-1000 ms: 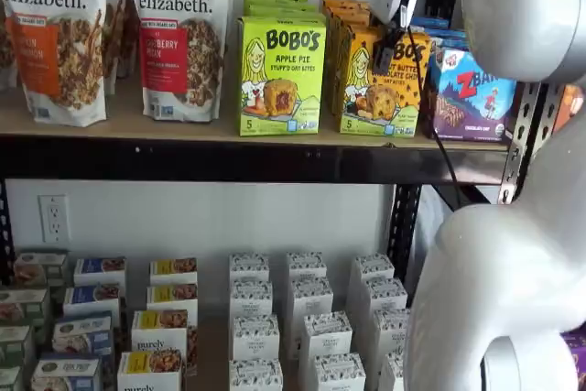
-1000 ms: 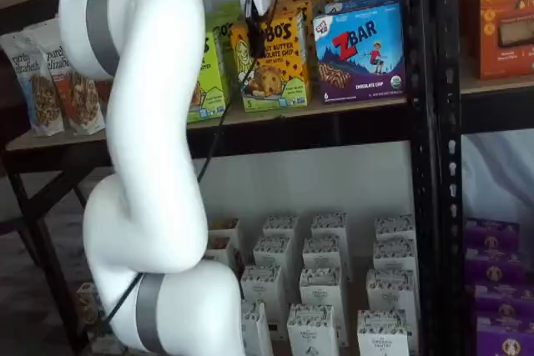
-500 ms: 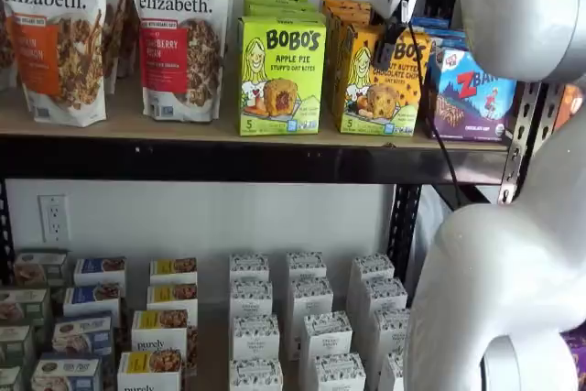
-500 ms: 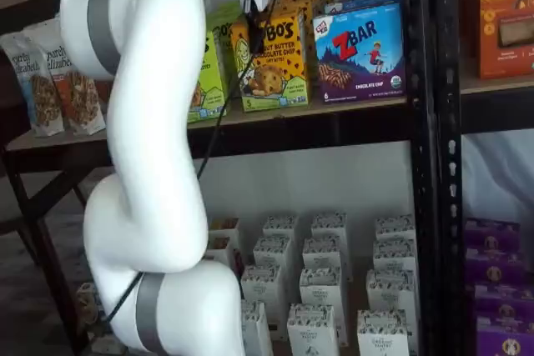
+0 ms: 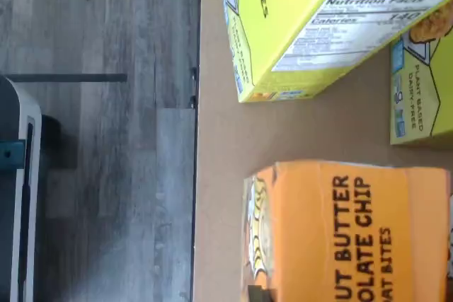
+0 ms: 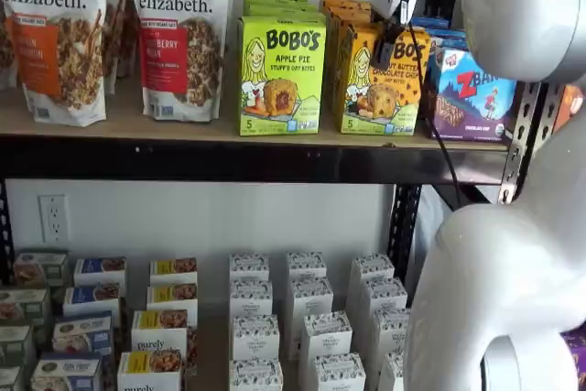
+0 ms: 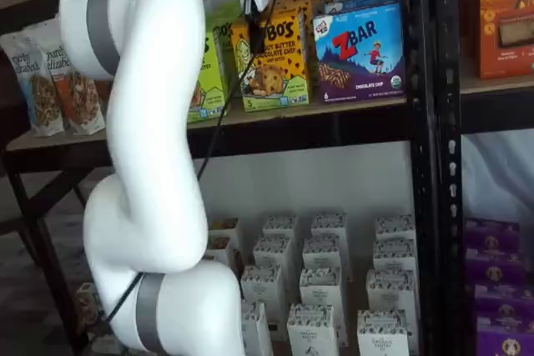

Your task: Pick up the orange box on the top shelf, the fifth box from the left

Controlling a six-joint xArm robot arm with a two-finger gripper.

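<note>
Orange box (image 6: 377,89) sits on the top shelf (image 6: 229,125) with the gripper (image 6: 388,46) clamped on its upper edge; a shallow hold could slip when lifting.

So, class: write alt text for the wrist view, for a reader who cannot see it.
Seen from above, an orange cardboard Bobo's box stands on a tan wooden shelf board, beside a lime-green cardboard box; grey wood-plank flooring lies beyond the shelf's front edge.

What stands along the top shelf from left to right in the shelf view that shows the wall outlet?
Orange-labelled Purely Elizabeth bag → red-labelled Purely Elizabeth bag → lime-green Bobo's Apple Pie box → the orange box, with the gripper at its top front → blue Zbar box.
</note>
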